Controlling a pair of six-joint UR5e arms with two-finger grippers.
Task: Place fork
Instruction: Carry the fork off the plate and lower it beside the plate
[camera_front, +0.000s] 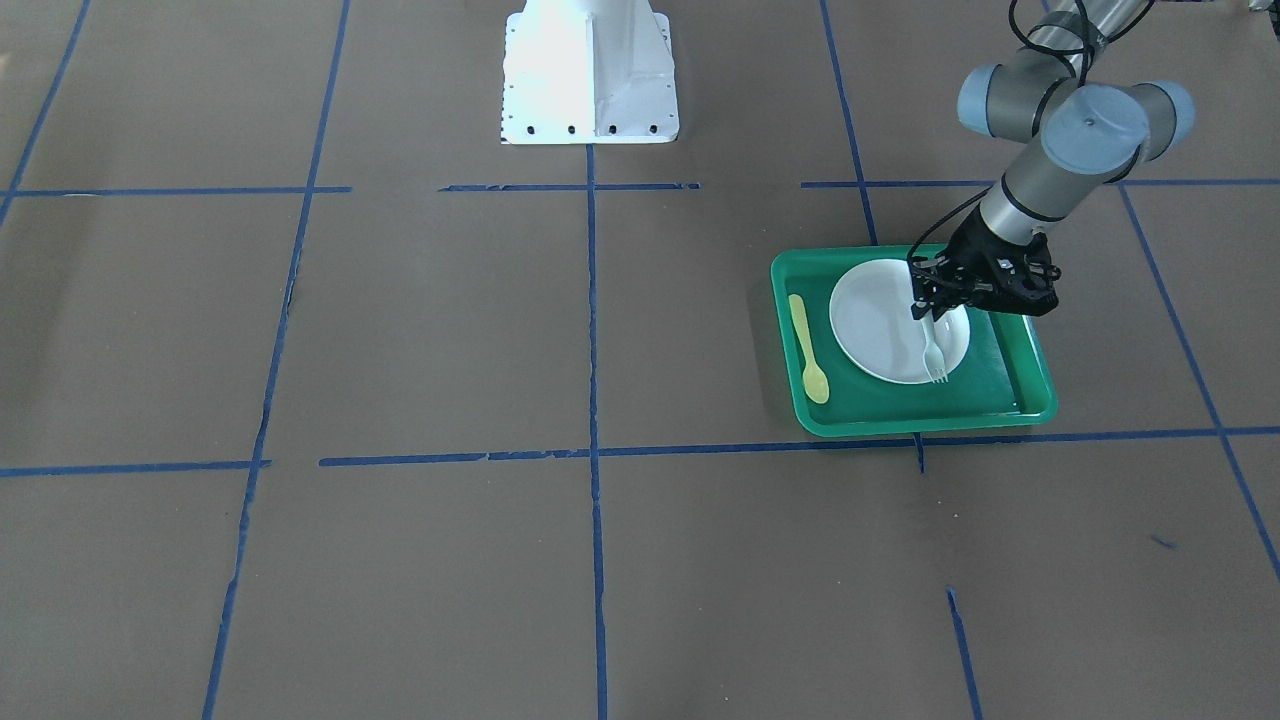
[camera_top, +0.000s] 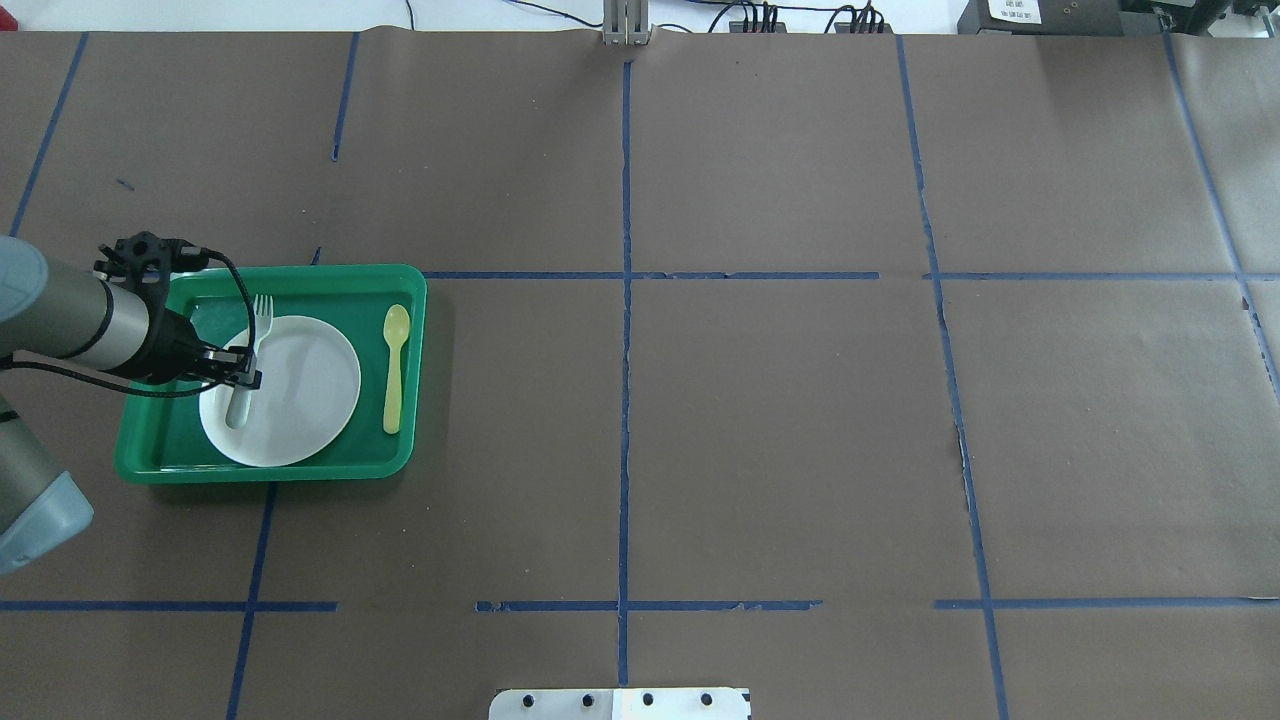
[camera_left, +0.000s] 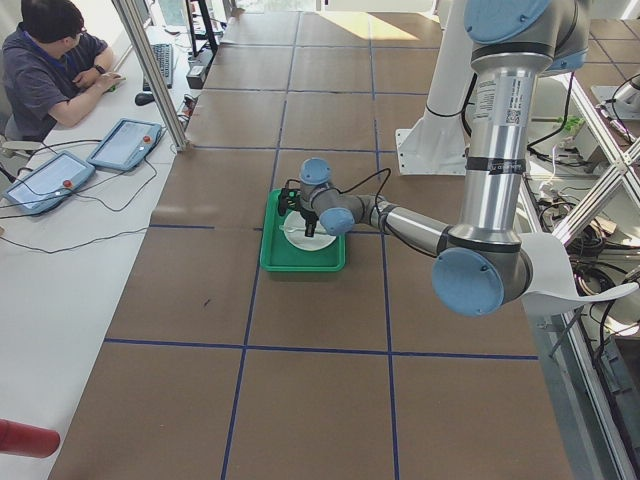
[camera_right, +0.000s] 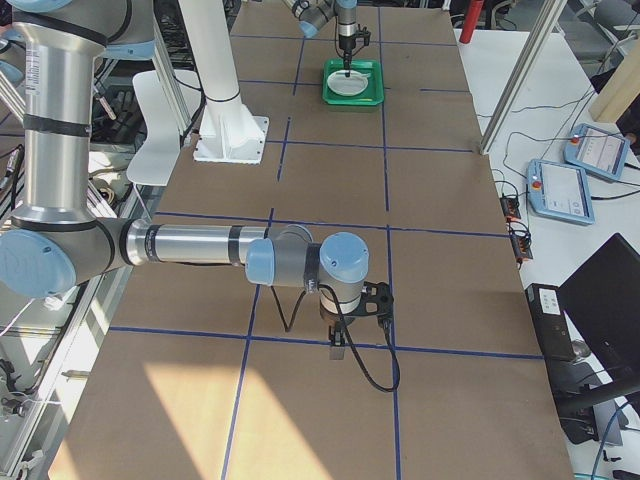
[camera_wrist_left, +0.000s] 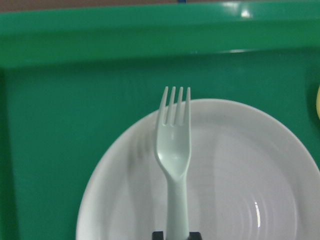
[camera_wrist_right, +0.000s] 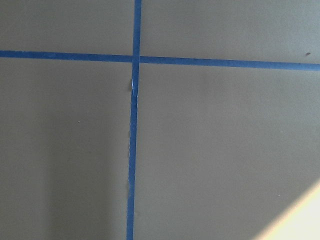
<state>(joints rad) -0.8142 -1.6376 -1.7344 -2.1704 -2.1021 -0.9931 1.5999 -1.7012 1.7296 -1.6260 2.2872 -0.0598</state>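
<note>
The left gripper (camera_top: 243, 377) pinches the slim translucent plastic fork (camera_wrist_left: 173, 150) over the glossy round white plate (camera_wrist_left: 240, 165); only the wrist view resolves its four tines.

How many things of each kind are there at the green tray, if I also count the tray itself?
Green rectangular plastic tray: 1
Round white plate: 1
Translucent whitish plastic fork: 1
Yellow plastic spoon: 1
Total: 4
</note>
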